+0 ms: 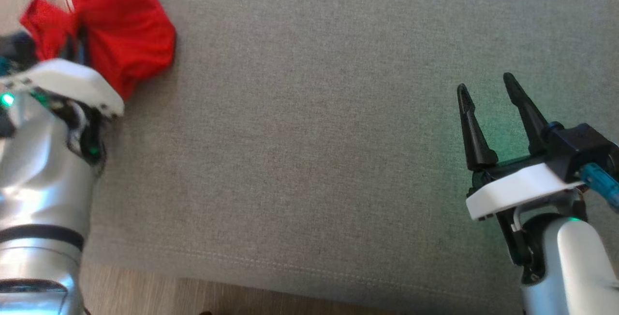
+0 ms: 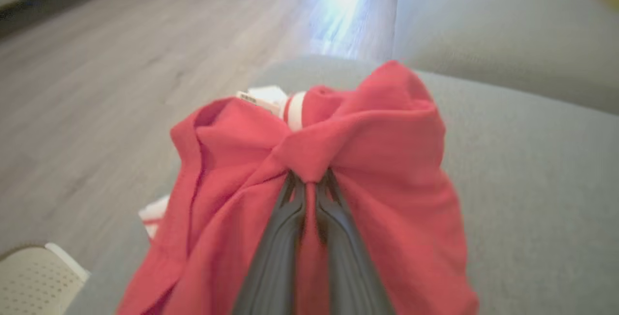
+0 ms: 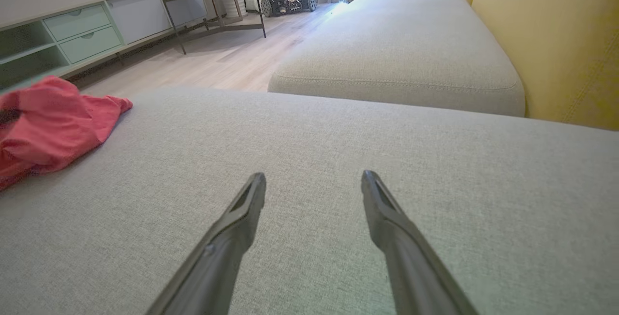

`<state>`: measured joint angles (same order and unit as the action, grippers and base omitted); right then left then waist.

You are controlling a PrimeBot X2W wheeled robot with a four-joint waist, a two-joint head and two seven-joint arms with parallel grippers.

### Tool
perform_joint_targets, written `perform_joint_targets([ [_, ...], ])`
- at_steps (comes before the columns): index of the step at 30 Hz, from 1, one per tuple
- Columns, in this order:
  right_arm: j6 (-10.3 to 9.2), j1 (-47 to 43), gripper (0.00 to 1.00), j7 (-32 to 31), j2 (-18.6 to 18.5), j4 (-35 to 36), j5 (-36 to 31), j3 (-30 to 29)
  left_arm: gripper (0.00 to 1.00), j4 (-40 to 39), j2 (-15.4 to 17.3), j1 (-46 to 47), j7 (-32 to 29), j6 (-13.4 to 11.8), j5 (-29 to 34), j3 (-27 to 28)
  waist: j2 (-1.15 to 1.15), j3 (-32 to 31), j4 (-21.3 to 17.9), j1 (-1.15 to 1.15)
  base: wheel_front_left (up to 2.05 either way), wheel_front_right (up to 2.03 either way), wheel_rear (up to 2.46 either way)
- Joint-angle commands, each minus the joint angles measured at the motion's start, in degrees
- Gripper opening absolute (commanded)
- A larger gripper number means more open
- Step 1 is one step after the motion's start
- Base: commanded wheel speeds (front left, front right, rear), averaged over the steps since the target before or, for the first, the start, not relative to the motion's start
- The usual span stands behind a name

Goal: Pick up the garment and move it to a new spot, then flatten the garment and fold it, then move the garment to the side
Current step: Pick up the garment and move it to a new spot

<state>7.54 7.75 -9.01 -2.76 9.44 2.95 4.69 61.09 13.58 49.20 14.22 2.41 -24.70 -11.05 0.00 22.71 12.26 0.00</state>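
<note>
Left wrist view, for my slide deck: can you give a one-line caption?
Left tool shut on a bunched red garment, grey cushion beneath.

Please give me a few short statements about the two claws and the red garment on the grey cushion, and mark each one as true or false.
1. The left claw is shut on the red garment. True.
2. The right claw holds a fold of the garment. False: it is open above the bare grey cushion, apart from the garment.
3. The garment lies flat and folded. False: it is bunched up near the cushion's left edge.
4. The garment has a white trim with red stripes. True.
</note>
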Motion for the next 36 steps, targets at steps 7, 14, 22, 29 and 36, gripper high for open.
perform_joint_targets([
  [7, -0.05, 0.1, 1.0, 1.9, -0.1, 2.1, 0.5, -0.2, 0.0, -25.1, 4.9, -6.9, 0.8, -3.6, 4.1, 6.5, 0.0, -3.5, 0.0, 0.0, 0.0, 0.0, 0.0],
  [14, -0.05, -1.8, 1.0, 4.0, -0.1, 0.0, 3.1, -0.7, 0.0, -46.4, 4.3, -23.6, 0.8, -6.6, 6.8, 8.0, 0.0, -8.9, -2.7, 0.0, 0.0, 0.0, 0.0],
  [22, -0.05, -4.6, 1.0, 5.6, -0.1, -1.8, 5.9, -0.8, 0.0, -63.5, 2.9, -38.3, -4.9, -8.7, 8.5, 3.6, 0.0, -12.3, -7.2, 0.0, 0.0, 0.0, 0.0],
  [29, -0.05, -3.5, 1.0, 7.3, -0.1, -2.4, 8.0, 1.7, 0.0, -67.6, 0.4, -38.7, -9.7, -5.9, 8.6, -4.1, 0.0, -9.6, -16.8, 0.0, 0.0, 0.0, 0.0],
  [36, -0.05, -2.7, 1.0, 9.6, -0.1, -4.2, 9.7, 3.6, 0.0, -60.6, -2.9, -32.6, -11.9, -0.8, 8.5, -11.4, 0.0, -6.1, -25.9, 0.0, 0.0, 0.0, 0.0],
])
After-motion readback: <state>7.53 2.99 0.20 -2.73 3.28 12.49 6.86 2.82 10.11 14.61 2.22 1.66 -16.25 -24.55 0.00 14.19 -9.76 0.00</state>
